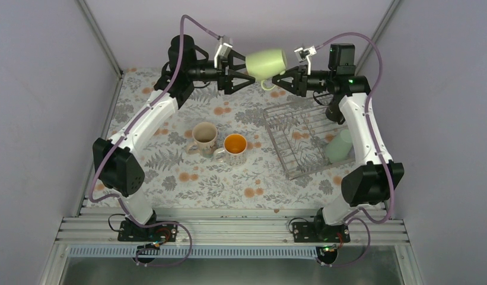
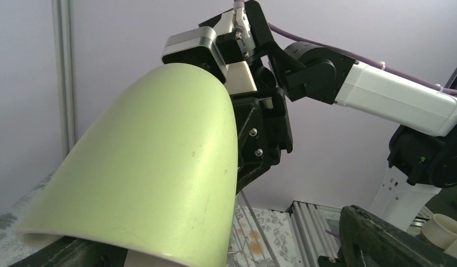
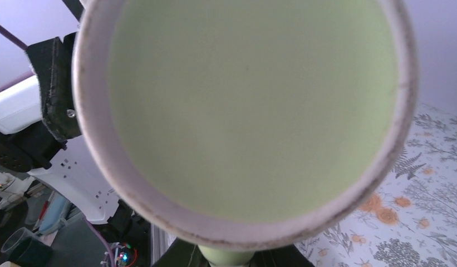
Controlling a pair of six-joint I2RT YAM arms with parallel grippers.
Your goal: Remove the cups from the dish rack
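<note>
One mug [image 1: 266, 62] | right end effector [image 1: 276, 79] clamps it | left end effector [image 1: 247, 70] wide

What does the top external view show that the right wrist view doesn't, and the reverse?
Only top external: the dish rack with a green tumbler lying in it, plus the cream patterned mug and the mug with orange inside standing side by side on the floral table cover.
Only right wrist: a close look at one round end of the pale green mug, with its pale ring.
Both: that mug up in the air, and the floral cover.
</note>
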